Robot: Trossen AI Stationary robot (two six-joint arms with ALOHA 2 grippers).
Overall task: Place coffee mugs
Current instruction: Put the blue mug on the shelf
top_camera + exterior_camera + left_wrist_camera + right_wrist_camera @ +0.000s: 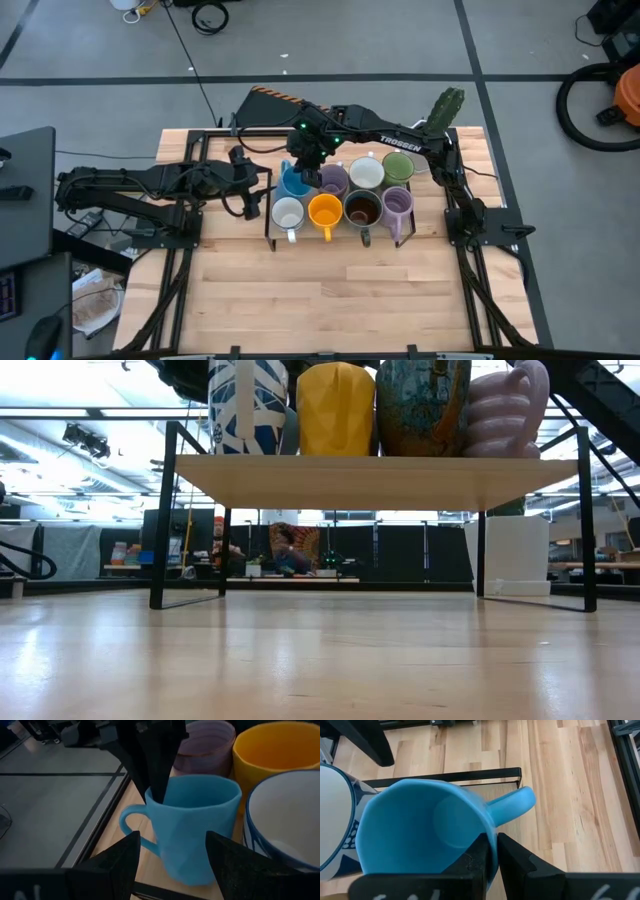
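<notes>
**My right jaws on the blue mug's rim**

My right gripper (491,851) has its jaws drawn narrow on the rim of the blue mug (420,830), one finger inside the wall and one outside, right beside the root of the handle. The gap between them is barely wider than the ceramic. The mug stands upright on the small black-framed rack (272,232), at the left end of the back row, its handle pointing out over the rack's edge bar.

My left gripper (172,857) hangs just left of the rack with its jaws standing well apart and empty, the blue mug in front of them and untouched.

My right arm (400,140) reaches in across the back of the table from the right, wrist bent down over the mug. My left arm (140,185) lies stretched out low from the left side.

The other coffee mugs stand on the rack around the blue one: a lavender mug (333,180), a white mug (366,172) and a green mug (398,166) complete the back row. In the front row are a white-and-blue mug (288,214), an orange mug (325,212), a dark brown mug (361,209) and a second lavender mug (397,203).
</notes>
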